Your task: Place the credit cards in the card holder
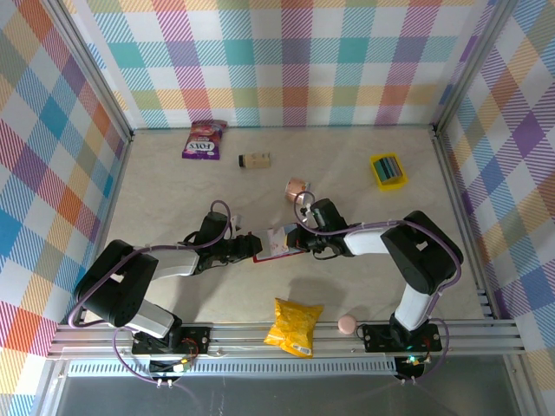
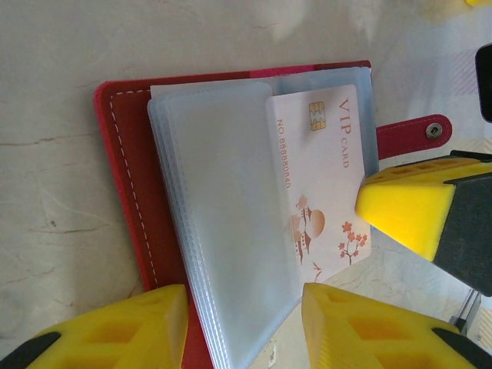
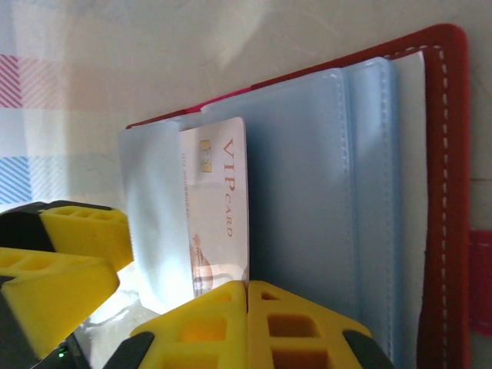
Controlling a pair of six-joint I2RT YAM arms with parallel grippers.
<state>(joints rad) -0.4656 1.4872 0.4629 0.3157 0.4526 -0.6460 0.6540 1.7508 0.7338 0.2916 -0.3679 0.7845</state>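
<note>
Nearest the bases, a yellow snack bag lies out of the way. At the middle of the surface both arms meet over the card holder, which lies open.

Left claw is half-spread, fingers flanking the sleeve stack. It looks like a bracing hold, but contact is hard to confirm.

Right claw is fully closed, its tips against the outer long edge of the VIP card. The card's long axis runs parallel to the holder's spine. One long edge is tucked under a clear sleeve.

The right arm is placed to drive the insertion. More credit cards sit in the yellow tray, far right.
</note>
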